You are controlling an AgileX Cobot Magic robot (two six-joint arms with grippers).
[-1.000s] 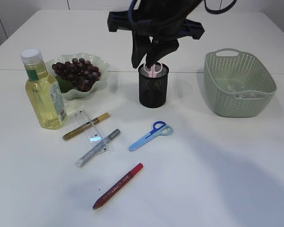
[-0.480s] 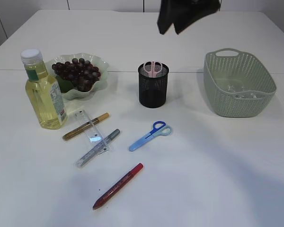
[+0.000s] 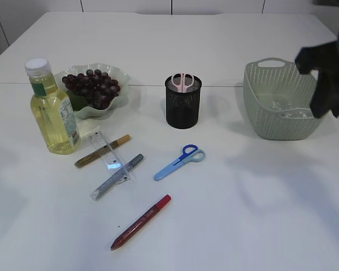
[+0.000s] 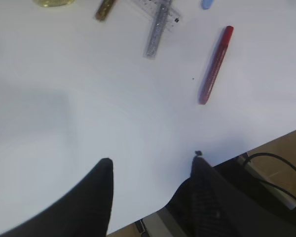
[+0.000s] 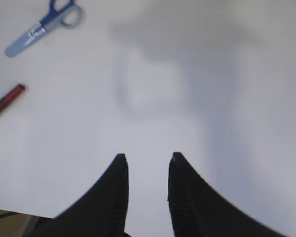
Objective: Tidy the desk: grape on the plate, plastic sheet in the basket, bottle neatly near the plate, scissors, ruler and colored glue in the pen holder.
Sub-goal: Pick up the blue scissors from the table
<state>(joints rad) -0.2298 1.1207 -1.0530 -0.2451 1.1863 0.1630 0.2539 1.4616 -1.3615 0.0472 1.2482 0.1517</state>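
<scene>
Both grippers, left (image 4: 150, 165) & right (image 5: 147, 158), part-open, empty. Risk: blue-handled scissors (image 3: 179, 162) lie flat; your grab may slip.

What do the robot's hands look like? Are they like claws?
A bit like claws. Each gripper has two black fingers that taper to a rounded tip. The left gripper has smooth-looking fingers with a fine ribbed texture on one. The right gripper has fine ridges on its fingers too. The arm is black and blocky. Black cables hang below the table edge.
</scene>
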